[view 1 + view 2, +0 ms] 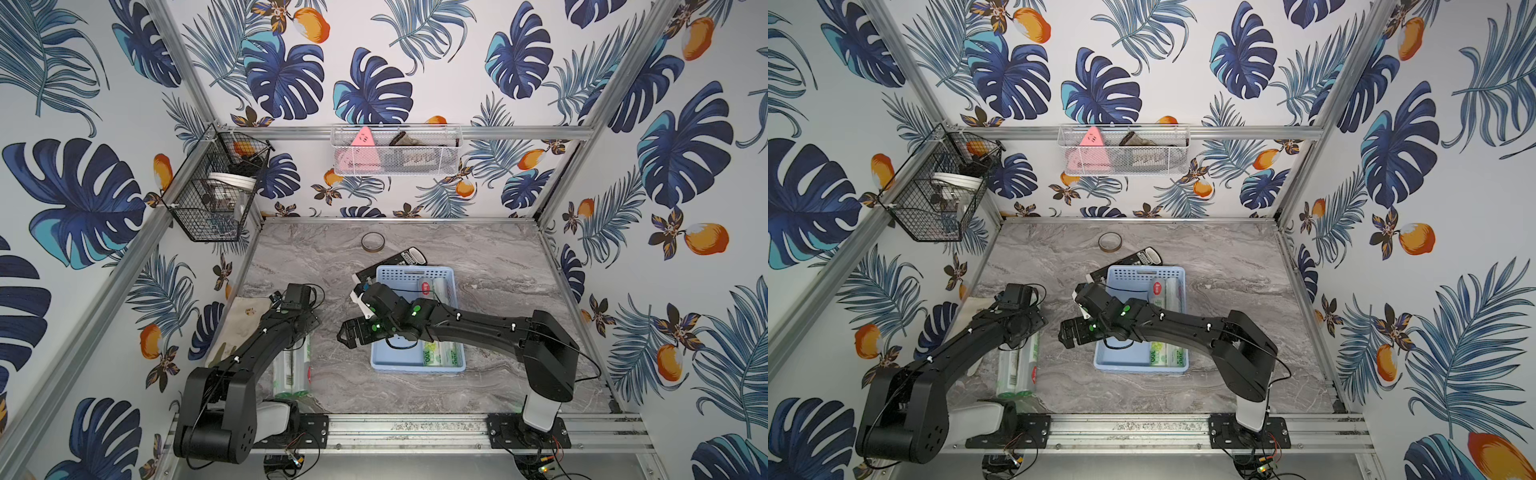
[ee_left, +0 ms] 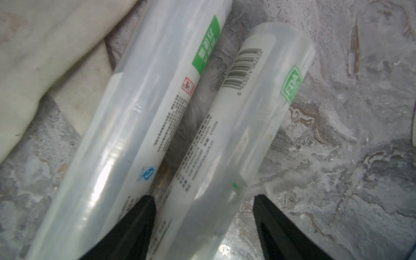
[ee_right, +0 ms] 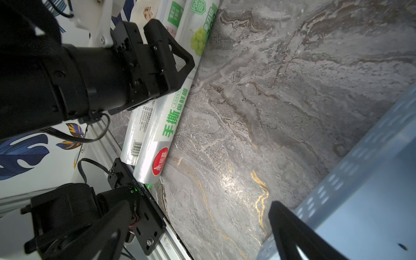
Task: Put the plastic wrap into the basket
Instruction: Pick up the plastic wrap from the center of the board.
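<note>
Left gripper (image 2: 202,198): my jaws apart astride a plastic wrap (image 2: 247,112), front-left corner of counter (image 1: 498,257).
Right gripper (image 1: 345,333): mine apart, empty, beside basket (image 1: 415,273).

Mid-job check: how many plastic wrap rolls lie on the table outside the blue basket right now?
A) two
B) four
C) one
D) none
A: two plastic wrap rolls lie side by side on the table at the left gripper; another two sit in the basket.
</note>
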Robot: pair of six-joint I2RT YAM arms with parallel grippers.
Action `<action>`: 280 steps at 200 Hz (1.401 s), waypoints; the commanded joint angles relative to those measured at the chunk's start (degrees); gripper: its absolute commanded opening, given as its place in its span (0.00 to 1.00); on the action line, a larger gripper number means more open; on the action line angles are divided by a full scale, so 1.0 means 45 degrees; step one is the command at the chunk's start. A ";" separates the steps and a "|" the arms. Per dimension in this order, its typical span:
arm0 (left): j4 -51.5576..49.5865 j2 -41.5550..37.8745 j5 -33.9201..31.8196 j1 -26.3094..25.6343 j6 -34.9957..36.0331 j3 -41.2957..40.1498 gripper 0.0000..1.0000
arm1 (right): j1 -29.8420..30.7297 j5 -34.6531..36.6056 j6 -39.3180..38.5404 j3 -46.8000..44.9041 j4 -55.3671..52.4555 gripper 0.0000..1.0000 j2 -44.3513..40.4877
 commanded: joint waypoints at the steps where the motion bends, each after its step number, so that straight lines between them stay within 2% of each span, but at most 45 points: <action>1: 0.0365 0.0146 0.0531 0.0022 0.0378 0.0006 0.76 | 0.0017 0.0141 0.0103 -0.0023 -0.0052 1.00 -0.0080; 74: 0.1250 0.0642 0.2131 -0.0012 0.0311 -0.0466 0.75 | 0.0017 0.0262 0.0103 -0.0067 -0.0085 1.00 -0.0084; 116: 0.1372 0.0882 0.2201 -0.0050 0.0486 -0.0629 0.74 | 0.0017 0.0401 0.0110 -0.0201 -0.0051 1.00 -0.0206; 147: 0.1583 0.1429 0.2530 -0.0108 0.0661 -0.0585 0.65 | 0.0017 0.0565 0.0145 -0.0296 -0.0115 1.00 -0.0284; 161: 0.1610 0.1566 0.2523 -0.0175 0.0643 -0.0590 0.64 | 0.0022 0.0633 0.0145 -0.0338 -0.0124 1.00 -0.0331; 175: 0.1638 0.1638 0.2491 -0.0261 0.0711 -0.0590 0.58 | 0.0017 0.0688 0.0125 -0.0379 -0.0139 1.00 -0.0368; 201: 0.1437 0.1695 0.2318 -0.0456 0.0758 -0.0483 0.60 | 0.0017 0.0814 0.0086 -0.0418 -0.0237 1.00 -0.0436; 280: 0.0856 0.0165 0.2308 -0.1155 0.0863 0.0097 0.40 | -0.0020 0.2194 0.0353 -0.1215 -0.0115 1.00 -0.1404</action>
